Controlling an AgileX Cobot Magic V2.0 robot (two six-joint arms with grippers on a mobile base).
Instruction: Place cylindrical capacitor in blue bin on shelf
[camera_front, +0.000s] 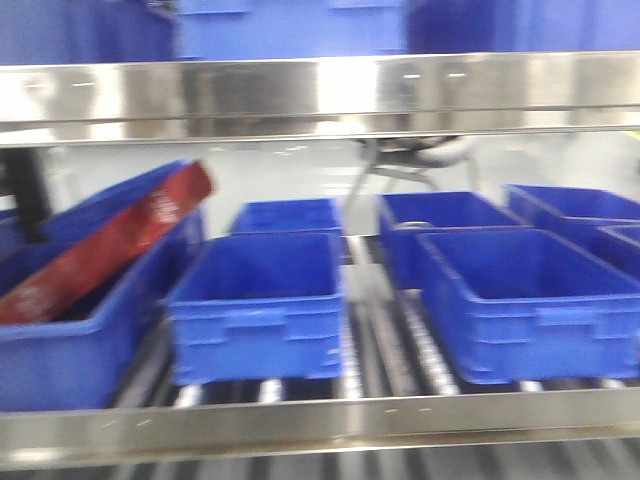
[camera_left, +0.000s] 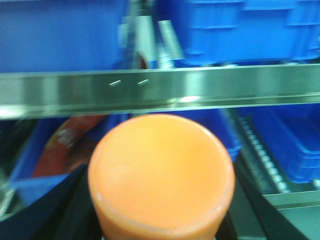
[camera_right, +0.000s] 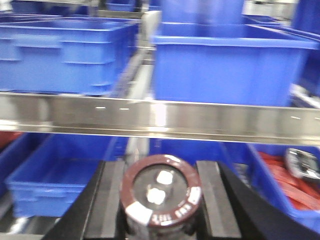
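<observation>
Right gripper (camera_right: 160, 200) pinches the capacitor (camera_right: 161, 187) between its pads (camera_right: 212, 197). Terminal end faces the wrist cam, long axis points forward at the shelf (camera_right: 75, 112). An open bin (camera_right: 65, 182) lies past the rail, ahead and down-left. Left gripper (camera_left: 161, 220) clamps an orange cylinder (camera_left: 161, 170). We judge the right arm places.
</observation>
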